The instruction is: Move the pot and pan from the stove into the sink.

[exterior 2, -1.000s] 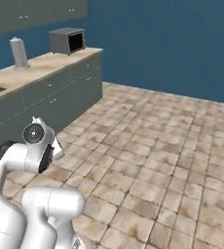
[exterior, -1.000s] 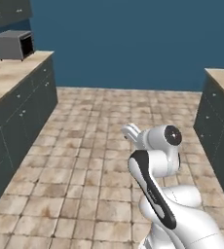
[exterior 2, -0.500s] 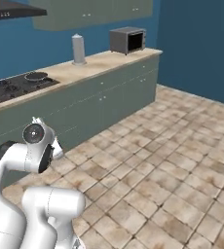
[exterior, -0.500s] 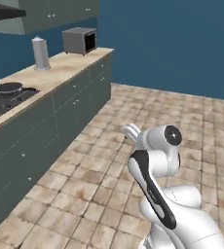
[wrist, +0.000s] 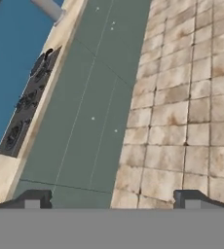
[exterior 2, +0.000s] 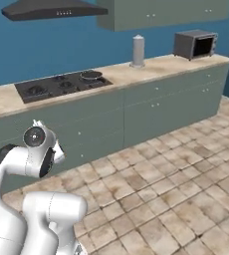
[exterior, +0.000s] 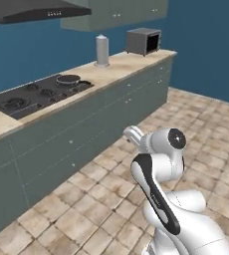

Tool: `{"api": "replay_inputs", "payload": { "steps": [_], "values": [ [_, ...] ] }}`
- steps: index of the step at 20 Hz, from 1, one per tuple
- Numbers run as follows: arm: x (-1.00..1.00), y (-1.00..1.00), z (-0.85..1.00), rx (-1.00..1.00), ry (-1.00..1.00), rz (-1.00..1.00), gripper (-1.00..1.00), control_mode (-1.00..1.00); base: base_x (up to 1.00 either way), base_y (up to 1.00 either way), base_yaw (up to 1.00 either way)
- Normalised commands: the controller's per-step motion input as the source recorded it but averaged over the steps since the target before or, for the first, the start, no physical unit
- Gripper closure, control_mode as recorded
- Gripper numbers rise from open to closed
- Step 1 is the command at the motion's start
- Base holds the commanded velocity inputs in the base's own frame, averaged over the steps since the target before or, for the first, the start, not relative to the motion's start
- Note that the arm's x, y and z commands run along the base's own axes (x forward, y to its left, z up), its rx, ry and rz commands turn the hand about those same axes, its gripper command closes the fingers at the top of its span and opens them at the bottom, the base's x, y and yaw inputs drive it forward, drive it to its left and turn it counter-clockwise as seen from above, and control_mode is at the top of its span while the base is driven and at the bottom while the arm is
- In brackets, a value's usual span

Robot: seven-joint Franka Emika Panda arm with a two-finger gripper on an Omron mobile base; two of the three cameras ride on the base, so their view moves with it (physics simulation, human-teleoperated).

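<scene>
The approach is the step in hand: the stove [exterior: 39, 94] sits on the table [exterior: 136, 62] well apart from the folded arm, with the pan [exterior: 68, 78] on a far burner, so the base must close in before any reach. In the hand view the tool [wrist: 109, 200] stands wide open, holding nothing. The base views add a microwave [exterior 2: 195, 44] and grey canister [exterior 2: 138, 50]; I cannot make out pot or sink.
</scene>
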Motion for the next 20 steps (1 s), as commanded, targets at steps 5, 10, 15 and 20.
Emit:
{"api": "replay_inputs", "payload": {
  "steps": [5,10,15,20],
  "values": [
    [0.00,0.00,0.00,0.00,0.00,0.00,-1.00,1.00,-0.05,0.00,0.50],
    [0.00,0.00,0.00,0.00,0.00,0.00,-1.00,1.00,-0.05,0.00,0.50],
    [0.00,0.00,0.00,0.00,0.00,0.00,-1.00,1.00,-0.05,0.00,0.50],
    [0.00,0.00,0.00,0.00,0.00,0.00,-1.00,1.00,-0.05,0.00,0.50]
  ]
}}
